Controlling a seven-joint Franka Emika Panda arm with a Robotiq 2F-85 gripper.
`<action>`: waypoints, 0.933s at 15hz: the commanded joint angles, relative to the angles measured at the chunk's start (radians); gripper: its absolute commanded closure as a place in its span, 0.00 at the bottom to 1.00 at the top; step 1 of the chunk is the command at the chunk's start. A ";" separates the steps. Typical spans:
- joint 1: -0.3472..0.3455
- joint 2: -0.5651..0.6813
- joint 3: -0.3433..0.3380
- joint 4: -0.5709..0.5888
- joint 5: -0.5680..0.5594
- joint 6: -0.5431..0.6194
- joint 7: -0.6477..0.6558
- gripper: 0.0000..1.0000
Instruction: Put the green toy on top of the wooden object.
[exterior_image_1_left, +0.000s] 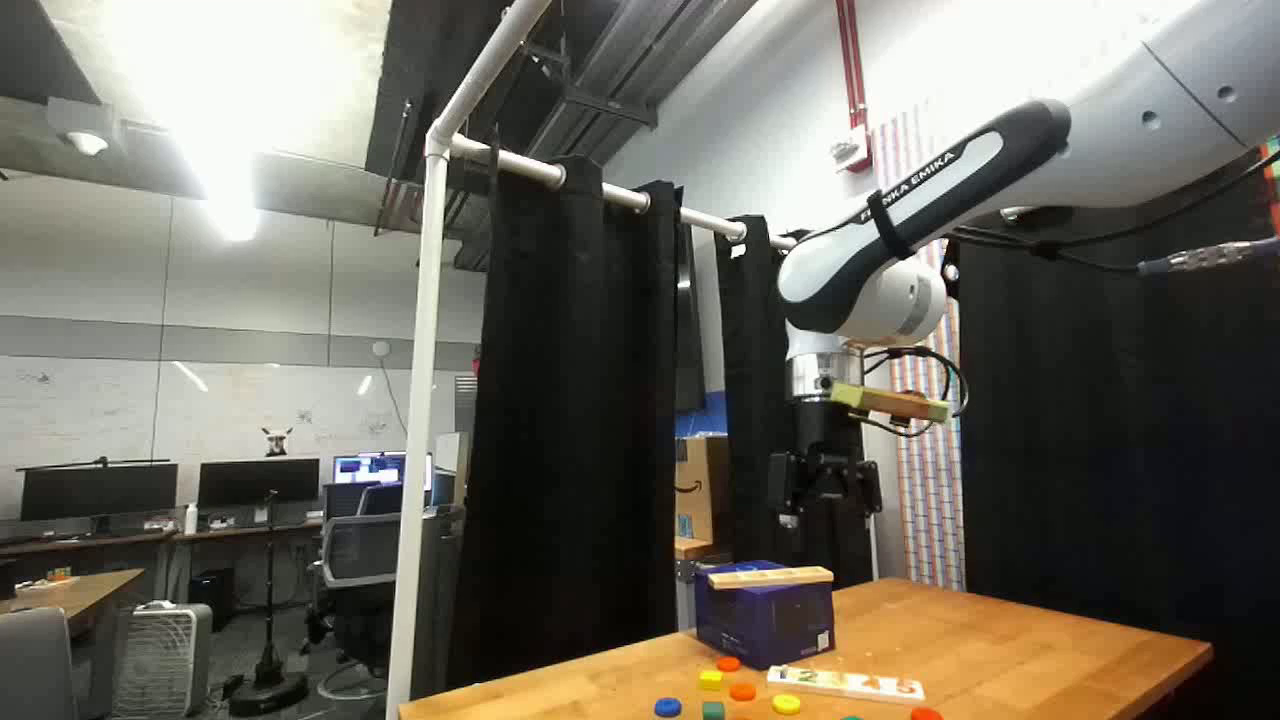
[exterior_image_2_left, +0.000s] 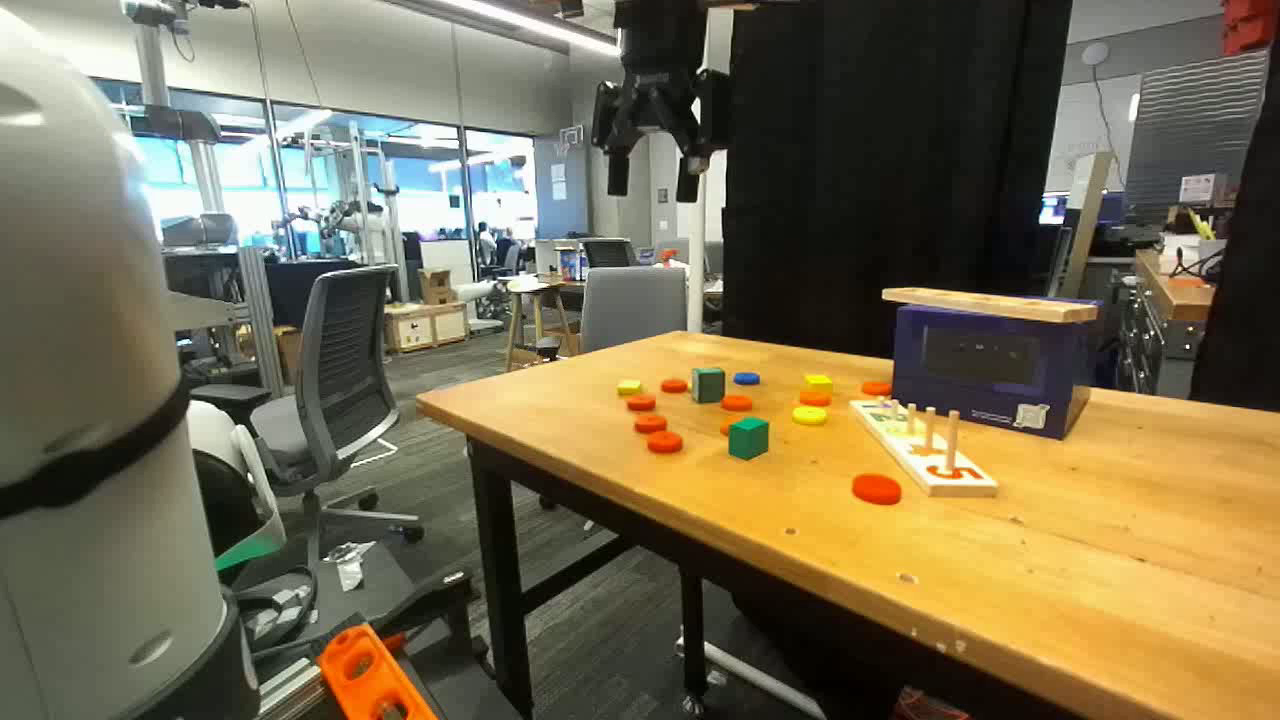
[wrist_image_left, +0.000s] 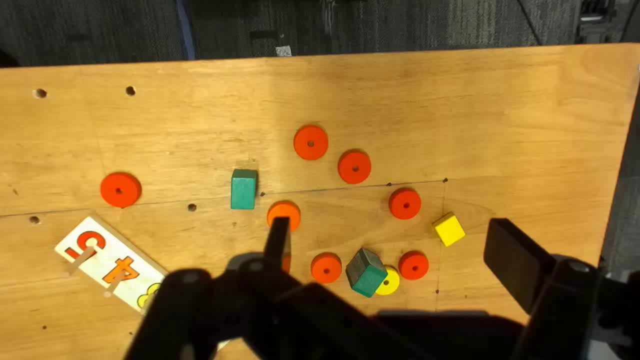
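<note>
Two green blocks lie on the table. The nearer one in an exterior view (exterior_image_2_left: 748, 438) stands alone and also shows in the wrist view (wrist_image_left: 243, 192). The other green block (exterior_image_2_left: 708, 385) has dark sides; in the wrist view (wrist_image_left: 370, 280) it overlaps a yellow disc. A long wooden piece with shallow recesses (exterior_image_1_left: 770, 577) lies on top of a dark blue box (exterior_image_1_left: 765, 620); this wooden piece also shows in an exterior view (exterior_image_2_left: 990, 304). My gripper (exterior_image_2_left: 653, 190) is open and empty, pointing down high above the table. In the wrist view its fingers (wrist_image_left: 390, 225) are wide apart.
A white numbered peg board (exterior_image_2_left: 925, 455) lies in front of the box (exterior_image_2_left: 985, 365). Several red and orange discs (exterior_image_2_left: 664, 441), yellow blocks (exterior_image_2_left: 818, 383), a yellow disc (exterior_image_2_left: 809, 415) and a blue disc (exterior_image_2_left: 746, 378) are scattered on the wooden table (exterior_image_2_left: 1100, 560).
</note>
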 joint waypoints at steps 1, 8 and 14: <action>-0.008 0.000 0.007 0.007 0.003 -0.002 -0.003 0.00; -0.008 -0.003 0.007 0.018 0.003 -0.003 -0.003 0.00; -0.020 0.025 0.008 0.010 -0.071 0.023 -0.037 0.00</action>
